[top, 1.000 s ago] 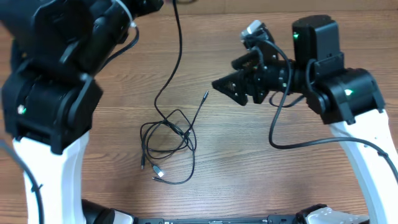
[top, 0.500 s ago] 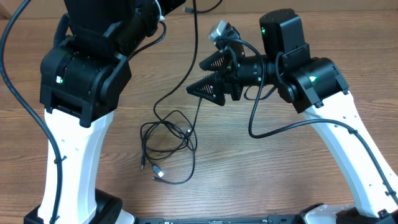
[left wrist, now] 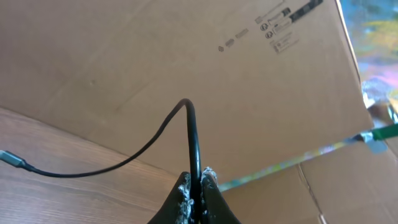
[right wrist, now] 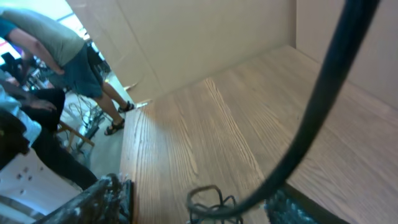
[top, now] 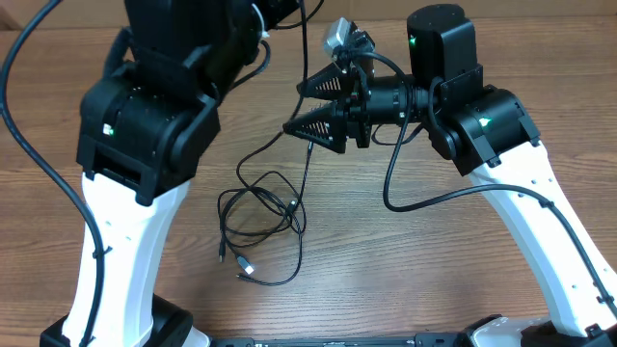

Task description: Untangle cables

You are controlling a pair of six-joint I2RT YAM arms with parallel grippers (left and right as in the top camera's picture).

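Wood tabletop (top: 415,280) stretches wide around the cables (top: 260,224); left gripper (left wrist: 196,179) pinches one strand, right gripper (top: 292,108) gapes, holding nothing.

Wood-grain counter (top: 434,280), brown, grain running left to right in the overhead view. Lying directly on it, left of centre: thin black cables (top: 260,217) in a loose tangled coil, plug ends (top: 247,268) at the coil's near side.
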